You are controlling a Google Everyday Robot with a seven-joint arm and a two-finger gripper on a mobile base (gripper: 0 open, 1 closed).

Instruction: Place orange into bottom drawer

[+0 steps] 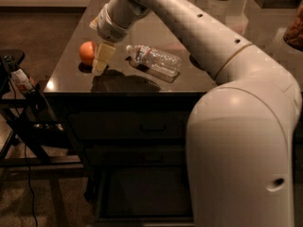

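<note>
At the far left you are looking at a black folding stand [21, 108] standing on the floor beside the cabinet, with a thin cable trailing down from it. On the dark glossy counter [71, 77], near its left front corner, the orange [85, 52] is sitting, not in any drawer. Just to its right the tool [101, 60] is hanging pointed down at the counter, its pale tip overlapping the orange's right edge. You cannot tell whether it is touching the fruit, but the tool is spread wide open. Right of that, a clear plastic bottle [155, 60] is lying on its side, cap toward the tool. The white arm [236, 126] is sweeping from the tool across the counter and filling the right foreground. Below, under two closed handled drawers, the bottom drawer [142, 193] is standing pulled open, showing a plain dark interior, with the arm hiding its right part.
</note>
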